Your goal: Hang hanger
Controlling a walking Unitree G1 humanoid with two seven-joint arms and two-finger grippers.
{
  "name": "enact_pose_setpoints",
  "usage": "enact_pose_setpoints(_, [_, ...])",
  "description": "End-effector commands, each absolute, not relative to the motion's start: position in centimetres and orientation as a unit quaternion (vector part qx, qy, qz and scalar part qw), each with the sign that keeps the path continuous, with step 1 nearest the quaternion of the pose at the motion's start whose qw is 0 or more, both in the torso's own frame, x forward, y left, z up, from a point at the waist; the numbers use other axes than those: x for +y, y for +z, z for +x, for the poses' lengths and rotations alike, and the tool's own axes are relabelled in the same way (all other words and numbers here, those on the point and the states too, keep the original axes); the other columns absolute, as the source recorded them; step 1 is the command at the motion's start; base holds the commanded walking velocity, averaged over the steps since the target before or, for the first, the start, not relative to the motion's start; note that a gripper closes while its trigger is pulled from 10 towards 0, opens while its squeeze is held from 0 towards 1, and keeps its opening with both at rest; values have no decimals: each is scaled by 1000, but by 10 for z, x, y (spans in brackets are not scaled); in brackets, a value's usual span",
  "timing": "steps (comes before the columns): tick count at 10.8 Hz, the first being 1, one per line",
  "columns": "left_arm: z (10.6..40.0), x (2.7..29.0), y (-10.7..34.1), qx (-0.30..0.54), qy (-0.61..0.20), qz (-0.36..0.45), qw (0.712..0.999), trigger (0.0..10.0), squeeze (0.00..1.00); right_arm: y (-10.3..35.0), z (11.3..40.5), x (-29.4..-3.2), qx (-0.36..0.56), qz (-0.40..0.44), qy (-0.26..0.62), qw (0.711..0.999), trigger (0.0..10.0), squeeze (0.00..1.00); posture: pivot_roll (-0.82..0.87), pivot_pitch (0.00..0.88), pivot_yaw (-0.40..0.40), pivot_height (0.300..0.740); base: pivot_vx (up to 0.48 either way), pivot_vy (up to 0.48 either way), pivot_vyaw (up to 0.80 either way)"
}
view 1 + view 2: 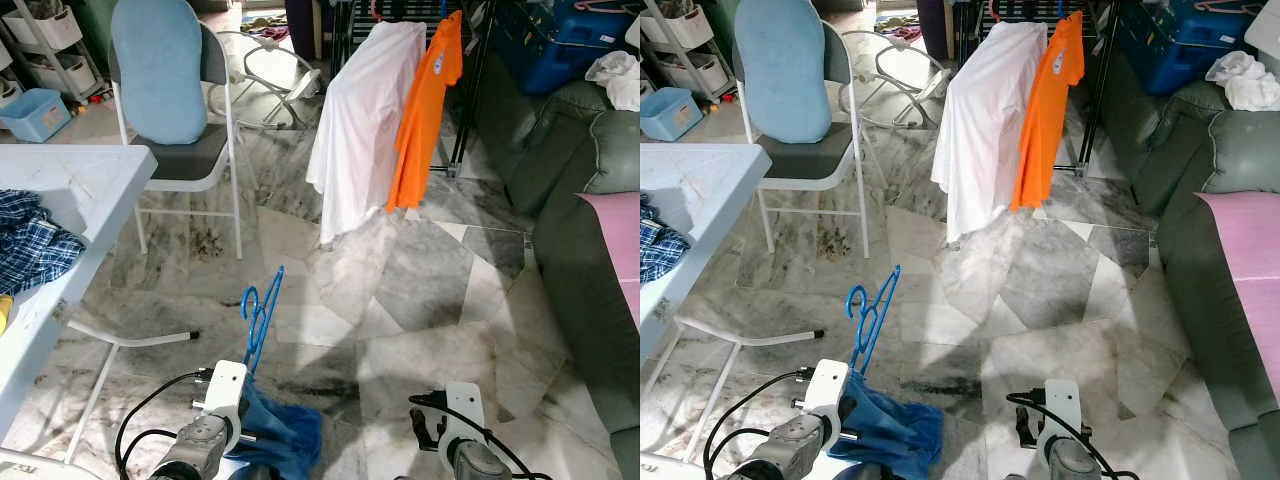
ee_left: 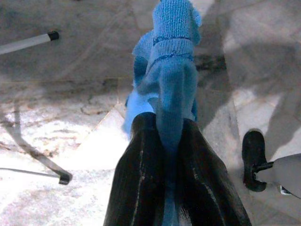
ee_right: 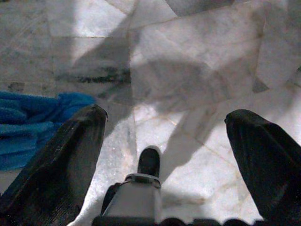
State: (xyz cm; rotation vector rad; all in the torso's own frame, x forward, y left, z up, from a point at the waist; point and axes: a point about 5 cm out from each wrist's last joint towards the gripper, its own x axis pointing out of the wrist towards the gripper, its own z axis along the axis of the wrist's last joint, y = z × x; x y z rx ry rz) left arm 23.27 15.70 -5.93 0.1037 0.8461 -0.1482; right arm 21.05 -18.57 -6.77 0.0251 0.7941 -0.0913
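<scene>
The two eye views looked from head height forward and down across the grey-veined marble floor (image 1: 420, 290). Both shared the grey folding chair with a pale blue cushion (image 1: 165, 90) at eleven o'clock, the white shirt (image 1: 980, 130) and orange shirt (image 1: 1045, 110) hanging at one o'clock, and the green sofa (image 1: 590, 220) at three o'clock; the right eye's picture sat slightly shifted. The left wrist camera looked very near along its closed black fingers (image 2: 141, 183), down at the floor, sharing the blue knitted garment (image 2: 171, 61) on a blue plastic hanger (image 1: 262, 315). The right wrist camera faced the floor past spread black fingers (image 3: 66, 160), catching that garment's edge.
</scene>
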Motion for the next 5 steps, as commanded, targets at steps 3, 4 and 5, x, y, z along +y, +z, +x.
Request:
enact_pose_setpoints(3, [236, 160, -57, 401, -71, 51, 912, 10000, 0, -68, 211, -185, 386, 4, -49, 921, 10000, 0, -140, 125, 46, 740, 0, 0, 0])
enact_pose_setpoints(4, [236, 160, -57, 401, -71, 51, 912, 10000, 0, -68, 211, -185, 386, 4, -49, 921, 10000, 0, -140, 125, 46, 740, 0, 0, 0])
enact_pose_setpoints(5, [236, 160, -57, 401, -71, 51, 912, 10000, 0, -68, 211, -185, 386, 4, -49, 921, 10000, 0, -140, 125, 46, 740, 0, 0, 0])
